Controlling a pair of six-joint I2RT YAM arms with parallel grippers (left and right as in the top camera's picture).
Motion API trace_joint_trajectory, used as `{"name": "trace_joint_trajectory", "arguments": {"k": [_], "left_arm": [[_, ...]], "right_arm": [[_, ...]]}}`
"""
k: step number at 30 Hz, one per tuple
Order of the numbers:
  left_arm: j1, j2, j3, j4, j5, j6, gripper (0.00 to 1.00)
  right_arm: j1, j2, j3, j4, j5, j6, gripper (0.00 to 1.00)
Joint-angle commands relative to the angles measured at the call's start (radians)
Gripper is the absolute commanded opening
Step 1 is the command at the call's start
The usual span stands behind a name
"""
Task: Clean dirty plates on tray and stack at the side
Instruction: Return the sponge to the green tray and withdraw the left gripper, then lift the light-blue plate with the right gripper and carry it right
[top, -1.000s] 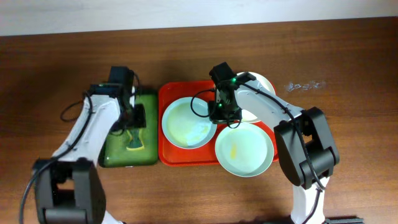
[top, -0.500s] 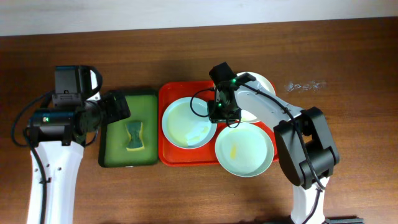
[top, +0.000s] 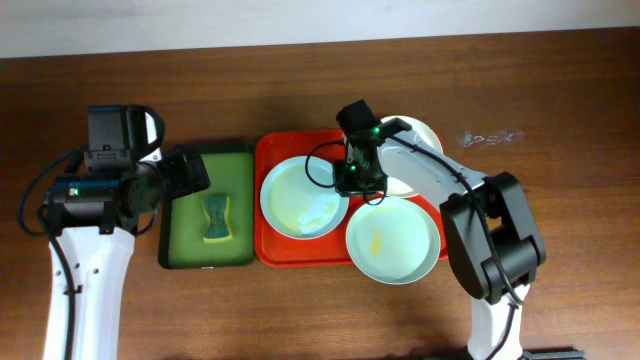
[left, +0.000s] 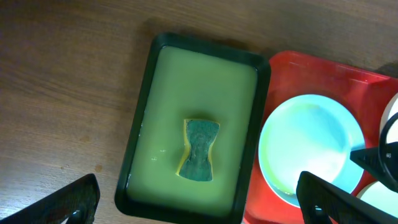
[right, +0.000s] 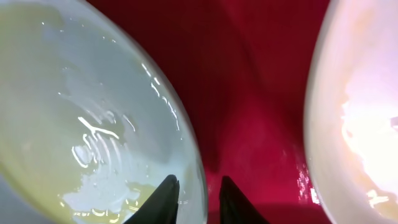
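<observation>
The red tray (top: 268, 150) holds three plates. A pale blue-green plate (top: 298, 198) with a yellow smear lies at its left. A second pale plate (top: 392, 240) with a yellow smear lies at the front right. A cream-white plate (top: 420, 140) is at the back right, partly under the right arm. My right gripper (top: 350, 184) straddles the first plate's right rim (right: 74, 112), one finger on each side (right: 196, 190), closing on it. The cream plate (right: 360, 112) is to its right. My left gripper (top: 190, 172) is open and empty, raised above the green tray (left: 205, 74).
A yellow and green sponge (top: 216, 219) lies in the green tray (top: 185, 245), left of the red tray; it also shows in the left wrist view (left: 200, 150). Brown wooden table (top: 560, 200) surrounds both trays. The first plate (left: 311, 143) shows at the right of the left wrist view.
My left arm has lifted off the sponge and drawn back to the left; the sponge stays in the green tray. The right arm and plates have not moved.
</observation>
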Motion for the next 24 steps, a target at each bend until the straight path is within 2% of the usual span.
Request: {"name": "trace_joint_trajectory", "arguments": {"k": [1,2,4,16,20,24], "left_arm": [[0.005,-0.005,0.011,-0.001,0.004,-0.010,0.99],[0.005,-0.005,0.011,-0.001,0.004,-0.010,0.99],[0.005,-0.005,0.011,-0.001,0.004,-0.010,0.99],[0.005,-0.005,0.011,-0.001,0.004,-0.010,0.99],[0.005,-0.005,0.011,-0.001,0.004,-0.010,0.99],[0.005,-0.005,0.011,-0.001,0.004,-0.010,0.99]], "right_arm": [[0.005,-0.007,-0.053,0.037,0.005,-0.006,0.09],[0.005,-0.007,-0.052,0.036,0.004,-0.007,0.04],[0.002,-0.017,-0.030,0.014,-0.006,-0.007,0.04],[-0.035,-0.057,0.357,-0.348,-0.006,-0.006,0.04],[-0.030,-0.057,0.382,-0.316,-0.006,0.108,0.04],[0.034,-0.056,0.382,-0.187,0.007,0.138,0.04]]}}
